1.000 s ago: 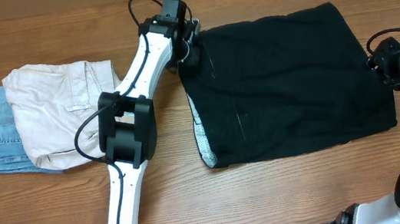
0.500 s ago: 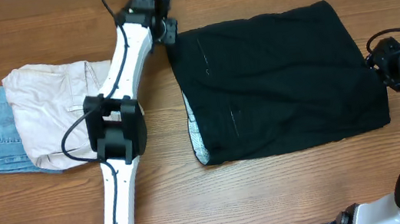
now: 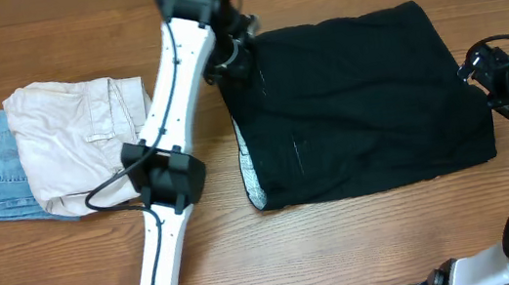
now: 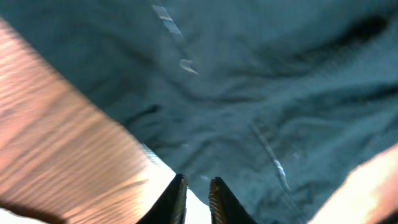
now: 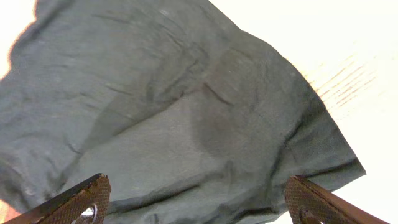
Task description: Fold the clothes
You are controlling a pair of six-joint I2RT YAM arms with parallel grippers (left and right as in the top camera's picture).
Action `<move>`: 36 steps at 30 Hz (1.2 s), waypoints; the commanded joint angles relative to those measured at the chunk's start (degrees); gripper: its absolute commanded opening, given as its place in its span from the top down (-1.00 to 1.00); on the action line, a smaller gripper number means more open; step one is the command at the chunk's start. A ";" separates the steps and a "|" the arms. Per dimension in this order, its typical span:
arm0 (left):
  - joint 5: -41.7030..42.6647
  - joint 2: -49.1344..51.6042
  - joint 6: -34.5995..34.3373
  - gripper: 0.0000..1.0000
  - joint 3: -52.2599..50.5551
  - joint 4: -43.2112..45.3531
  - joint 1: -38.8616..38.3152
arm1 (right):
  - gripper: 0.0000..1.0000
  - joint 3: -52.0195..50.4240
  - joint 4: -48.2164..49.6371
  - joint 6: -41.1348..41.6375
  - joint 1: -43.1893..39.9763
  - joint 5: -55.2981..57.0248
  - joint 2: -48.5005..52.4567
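Note:
A black garment (image 3: 357,99) lies folded flat on the wooden table, with a pale lining strip showing along its left edge (image 3: 251,177). My left gripper (image 3: 229,59) hovers over the garment's far left corner. In the left wrist view the black cloth (image 4: 249,93) lies below the left gripper (image 4: 197,186), whose jaws are nearly together with nothing between them. My right gripper (image 3: 495,81) is at the garment's right edge. In the right wrist view it (image 5: 196,186) is wide open and empty above the cloth (image 5: 186,112).
A folded beige garment (image 3: 76,136) lies on top of folded blue denim (image 3: 1,181) at the table's left. The left arm's white links (image 3: 164,164) stretch from the front edge between that stack and the black garment.
The left gripper swung left, the black garment's left side shifting left with it, then came back right and rose. The garment stayed shifted. The right gripper barely moved.

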 commanded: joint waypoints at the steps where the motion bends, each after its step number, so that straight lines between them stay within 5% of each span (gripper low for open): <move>1: 2.10 -0.72 2.10 0.66 -0.20 -0.31 -3.74 | -0.88 0.07 -0.79 0.00 0.04 1.16 2.23; 7: -5.73 -6.19 -1.20 0.57 -4.90 -0.31 -8.81 | -0.90 0.07 -1.79 -0.22 -0.39 1.18 2.36; 12: -9.57 -21.97 -1.79 0.54 -24.74 -0.31 -9.27 | -0.90 0.09 -2.91 -0.20 -1.75 1.16 2.36; 16: -3.21 -32.96 0.31 0.38 -44.81 1.29 -10.03 | -0.90 0.07 -3.10 -0.15 -2.05 1.11 2.36; 22: 4.81 -38.47 1.22 0.14 -74.53 18.25 -13.44 | -0.91 0.09 -3.26 -0.15 -2.05 1.11 2.36; 30: 8.28 -38.21 1.22 -0.17 -82.79 30.73 -13.40 | -0.89 0.09 -3.78 -0.15 -2.03 1.11 2.36; 31: 8.26 -38.21 1.22 -0.11 -82.79 31.58 -13.40 | -0.89 0.09 -3.80 -0.15 -2.05 1.11 2.36; 33: 8.31 -38.21 1.20 0.61 -82.79 32.26 -13.42 | -0.89 0.09 -3.93 -0.15 -2.05 1.11 2.36; 34: 8.35 -38.23 1.16 0.80 -82.79 31.30 -13.42 | -0.89 0.09 -4.04 -0.17 -2.05 1.11 2.36; 36: 8.13 -38.23 1.20 0.92 -82.77 27.41 -13.42 | -0.89 0.09 -4.20 -0.20 -2.05 1.16 2.36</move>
